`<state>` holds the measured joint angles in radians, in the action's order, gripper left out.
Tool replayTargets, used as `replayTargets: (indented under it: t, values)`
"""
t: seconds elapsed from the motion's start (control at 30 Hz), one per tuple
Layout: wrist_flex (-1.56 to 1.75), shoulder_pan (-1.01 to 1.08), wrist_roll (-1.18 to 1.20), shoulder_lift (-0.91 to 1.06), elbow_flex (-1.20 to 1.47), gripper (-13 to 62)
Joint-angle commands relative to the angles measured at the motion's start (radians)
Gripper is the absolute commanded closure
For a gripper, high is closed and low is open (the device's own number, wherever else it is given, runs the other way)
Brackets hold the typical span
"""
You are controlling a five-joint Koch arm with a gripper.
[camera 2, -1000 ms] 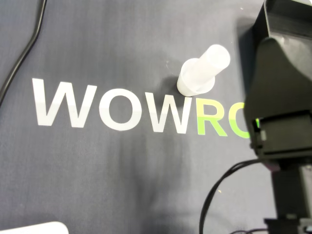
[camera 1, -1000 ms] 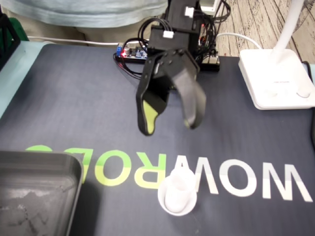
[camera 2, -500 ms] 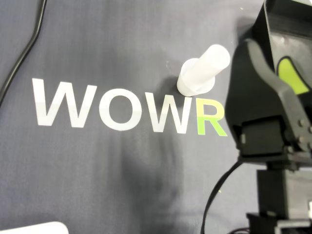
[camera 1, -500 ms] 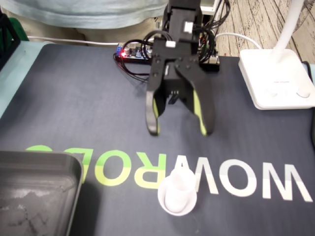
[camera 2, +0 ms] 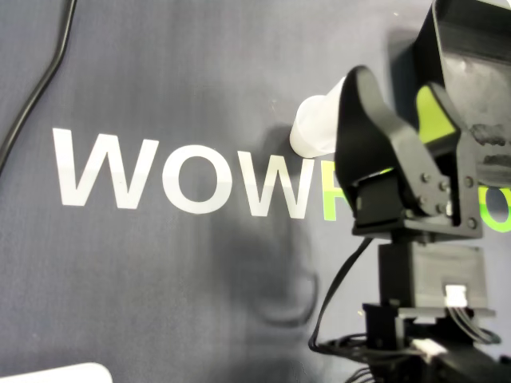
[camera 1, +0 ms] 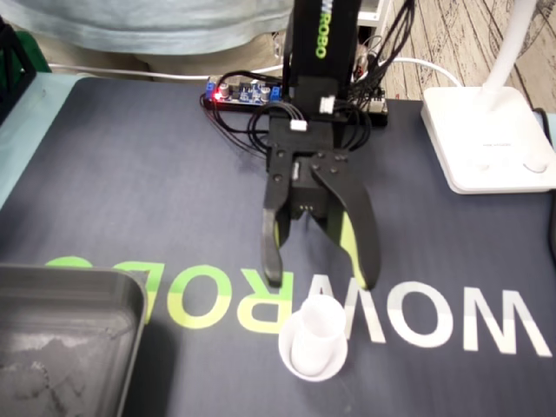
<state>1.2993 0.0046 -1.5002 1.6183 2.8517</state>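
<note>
Hanging at the centre of the fixed view, the claw (camera 1: 319, 280) had its jaws spread wide and held nothing, its tips pointing level just short of the white tube (camera 1: 313, 343). The tube stood upright on the mat (camera 1: 130, 191), low in the middle of the frame, by the white W. A grey tray (camera 1: 69, 339) filled the lower left corner, and a lamp base (camera 1: 486, 139) sat at upper right.
</note>
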Motion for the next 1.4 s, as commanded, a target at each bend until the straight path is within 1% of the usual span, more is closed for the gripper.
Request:
replayTargets:
  t: [0.0,1.03,1.2,1.37]
  values:
    - [0.118,-0.014,-0.012,-0.021,-0.025,17.5]
    - [0.129,-0.035,-0.011,-0.36,-0.227,17.7]
    - [0.129,-0.044,-0.008,-0.399,-0.252,21.6]
    - [0.127,-0.048,0.0,-0.416,-0.264,28.0]
